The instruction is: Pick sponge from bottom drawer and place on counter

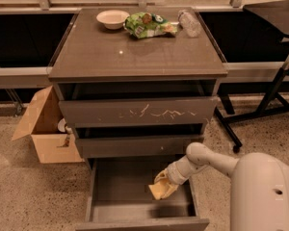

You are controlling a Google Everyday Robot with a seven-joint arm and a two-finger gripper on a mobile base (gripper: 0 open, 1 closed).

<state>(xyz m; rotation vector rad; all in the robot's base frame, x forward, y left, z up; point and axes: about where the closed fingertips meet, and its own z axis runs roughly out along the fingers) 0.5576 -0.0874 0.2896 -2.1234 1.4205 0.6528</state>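
The bottom drawer [120,186] is pulled open below the cabinet, showing its flat grey floor. The pale yellow-tan sponge [157,190] is inside it at the right side. My gripper [164,182] reaches down into the drawer from the right and holds the sponge between its fingers. The white arm [207,159] leads back to the robot body at lower right. The counter [135,52] is the glossy dark top of the cabinet above.
On the counter's back edge sit a white bowl [112,19], a green snack bag [147,25] and a clear plastic bottle [189,23]. An open cardboard box [43,129] stands on the floor left of the cabinet. A black stand's legs [260,109] are at right.
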